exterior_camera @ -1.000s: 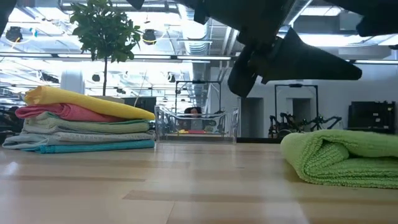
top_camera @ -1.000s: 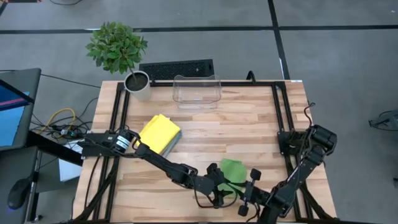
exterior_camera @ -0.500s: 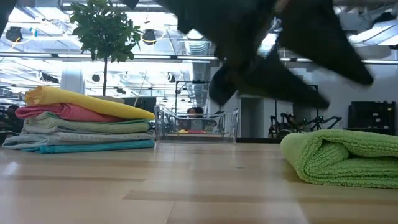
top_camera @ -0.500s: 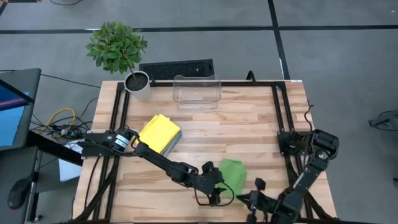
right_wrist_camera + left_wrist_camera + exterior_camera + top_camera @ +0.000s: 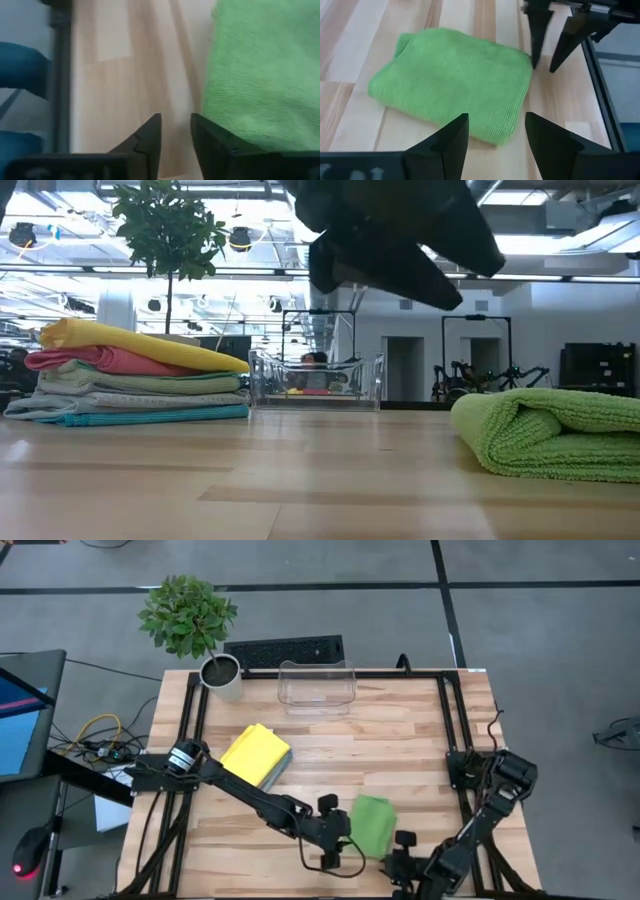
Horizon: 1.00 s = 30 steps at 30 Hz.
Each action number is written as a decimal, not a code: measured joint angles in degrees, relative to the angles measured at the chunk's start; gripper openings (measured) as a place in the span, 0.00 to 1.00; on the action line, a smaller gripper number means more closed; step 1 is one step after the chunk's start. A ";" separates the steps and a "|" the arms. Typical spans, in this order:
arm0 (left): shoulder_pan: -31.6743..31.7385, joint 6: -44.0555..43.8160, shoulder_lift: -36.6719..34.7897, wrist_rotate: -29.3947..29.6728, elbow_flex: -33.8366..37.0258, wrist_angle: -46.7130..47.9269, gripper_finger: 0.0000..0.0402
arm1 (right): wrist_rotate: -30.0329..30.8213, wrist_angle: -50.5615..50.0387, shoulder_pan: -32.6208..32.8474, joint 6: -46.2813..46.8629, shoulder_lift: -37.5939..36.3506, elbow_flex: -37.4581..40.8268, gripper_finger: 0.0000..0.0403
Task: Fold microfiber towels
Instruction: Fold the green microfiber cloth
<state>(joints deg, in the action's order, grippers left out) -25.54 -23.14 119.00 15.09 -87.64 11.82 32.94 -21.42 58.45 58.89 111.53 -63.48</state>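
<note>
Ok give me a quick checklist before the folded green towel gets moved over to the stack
1. Green towel folded and lying flat: ok.
2. Left tool open above the towel's edge, holding nothing: ok.
3. Right tool open beside the towel, not gripping it: ok.
4. Stack of folded towels tidy, yellow towel on top: ok.
5. Bare table between towel and stack: ok.
6. Both tools clear of each other: ok.

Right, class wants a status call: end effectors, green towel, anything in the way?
Both end effectors open, empty: left over folded green towel, right beside it. Folded stack waits apart. Nothing in the way.
</note>
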 joint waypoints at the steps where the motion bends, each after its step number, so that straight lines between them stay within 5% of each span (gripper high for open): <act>1: 0.00 -0.01 0.00 0.15 0.00 0.27 0.47 | -0.12 -0.47 -0.33 0.64 0.04 0.04 0.34; 8: -0.02 -0.04 0.00 0.23 0.00 2.36 0.50 | 0.13 -1.30 0.63 3.63 -0.22 -1.11 0.43; 16: -0.02 0.00 0.00 0.27 0.00 2.86 0.50 | 1.80 -11.35 0.79 2.44 -0.31 -4.10 0.38; 30: -0.02 0.00 0.09 0.73 0.00 2.90 0.50 | -2.15 -11.26 -1.50 0.94 3.65 -4.17 0.36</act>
<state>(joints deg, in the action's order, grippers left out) -25.56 -23.14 119.09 15.81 -87.64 14.72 30.79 -32.68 56.95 59.83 115.18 -67.66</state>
